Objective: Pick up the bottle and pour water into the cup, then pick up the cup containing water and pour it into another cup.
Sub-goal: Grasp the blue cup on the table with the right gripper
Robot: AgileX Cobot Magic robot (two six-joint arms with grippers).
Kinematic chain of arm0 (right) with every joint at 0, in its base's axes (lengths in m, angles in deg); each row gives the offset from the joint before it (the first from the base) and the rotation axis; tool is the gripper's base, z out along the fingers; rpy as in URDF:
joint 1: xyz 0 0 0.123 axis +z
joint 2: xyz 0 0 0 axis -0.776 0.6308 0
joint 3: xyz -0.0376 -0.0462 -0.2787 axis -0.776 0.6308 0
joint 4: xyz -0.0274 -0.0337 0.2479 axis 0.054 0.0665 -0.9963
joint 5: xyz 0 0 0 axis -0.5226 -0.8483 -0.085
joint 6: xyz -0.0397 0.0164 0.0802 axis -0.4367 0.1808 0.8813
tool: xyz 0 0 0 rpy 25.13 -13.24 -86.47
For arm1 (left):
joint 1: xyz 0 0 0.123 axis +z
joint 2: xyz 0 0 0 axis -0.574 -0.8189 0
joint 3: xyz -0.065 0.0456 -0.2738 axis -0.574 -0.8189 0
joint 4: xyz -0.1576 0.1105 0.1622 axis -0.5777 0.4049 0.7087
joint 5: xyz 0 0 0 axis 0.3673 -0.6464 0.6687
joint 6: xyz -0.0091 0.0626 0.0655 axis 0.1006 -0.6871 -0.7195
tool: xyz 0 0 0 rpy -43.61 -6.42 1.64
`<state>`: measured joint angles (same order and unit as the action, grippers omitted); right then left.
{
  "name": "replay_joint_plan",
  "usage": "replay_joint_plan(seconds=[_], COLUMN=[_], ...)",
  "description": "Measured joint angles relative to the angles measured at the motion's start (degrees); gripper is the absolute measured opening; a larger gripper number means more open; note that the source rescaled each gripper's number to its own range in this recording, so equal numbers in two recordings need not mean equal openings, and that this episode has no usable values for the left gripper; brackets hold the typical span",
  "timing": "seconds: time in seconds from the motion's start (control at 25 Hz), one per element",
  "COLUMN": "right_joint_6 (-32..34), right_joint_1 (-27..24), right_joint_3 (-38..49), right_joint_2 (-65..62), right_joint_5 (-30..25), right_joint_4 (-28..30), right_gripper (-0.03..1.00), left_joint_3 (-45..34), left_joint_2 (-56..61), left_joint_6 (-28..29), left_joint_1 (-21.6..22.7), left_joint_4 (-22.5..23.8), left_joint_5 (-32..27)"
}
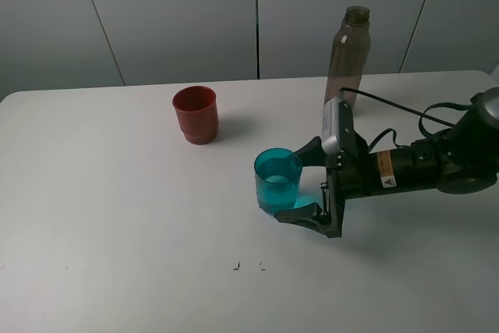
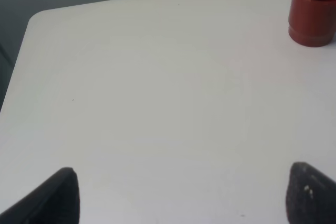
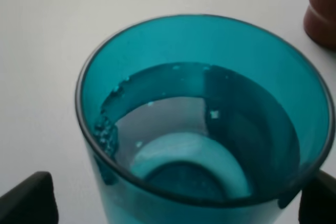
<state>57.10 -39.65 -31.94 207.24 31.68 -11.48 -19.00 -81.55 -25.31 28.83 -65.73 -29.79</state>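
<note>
The cup [image 1: 277, 181] [image 3: 205, 124], a smooth teal see-through plastic tumbler, stands upright near the middle of the table [image 1: 117, 216] and bears no print. The right wrist view shows water in it, with small bubbles along the inner wall.

The right gripper [image 1: 292, 185] [image 3: 171, 198] straddles the cup with its black jaws apart. In the right wrist view one finger stands just clear of the wall.

An orange sticker [image 1: 385, 169] on the right arm has writing too small to read.

Another cup [image 1: 195, 115] [image 2: 313, 9] is opaque red-brown with a stepped base. It stands apart, farther back and to the left.

The bottle [image 1: 348, 56], tall, smoky and uncapped, stands upright near the far edge.

The left gripper [image 2: 181, 200] hangs over bare matte white tabletop, fingers wide apart.
</note>
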Motion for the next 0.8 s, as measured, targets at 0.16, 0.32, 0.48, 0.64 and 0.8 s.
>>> replay_joint_plan(seconds=[0.16,0.32,0.48,0.64,0.8], right_joint_6=[-0.3,-0.4,-0.5,-1.0,-2.2], right_joint_1=[0.0,0.0,0.0,0.0,0.0], right_joint_3=[-1.2,-1.5,-1.5,-1.5,-1.5], right_joint_2=[0.0,0.0,0.0,0.0,0.0], right_joint_5=[0.4,0.5,0.5,0.5,0.5], right_joint_4=[-0.2,-0.2,-0.2,-0.5,-1.4], right_gripper=[0.99,1.00,1.00,1.00,1.00], left_joint_3=[0.0,0.0,0.0,0.0,0.0], left_joint_2=[0.0,0.0,0.0,0.0,0.0], left_joint_6=[0.0,0.0,0.0,0.0,0.0], left_joint_1=[0.0,0.0,0.0,0.0,0.0], left_joint_4=[0.0,0.0,0.0,0.0,0.0], left_joint_5=[0.0,0.0,0.0,0.0,0.0])
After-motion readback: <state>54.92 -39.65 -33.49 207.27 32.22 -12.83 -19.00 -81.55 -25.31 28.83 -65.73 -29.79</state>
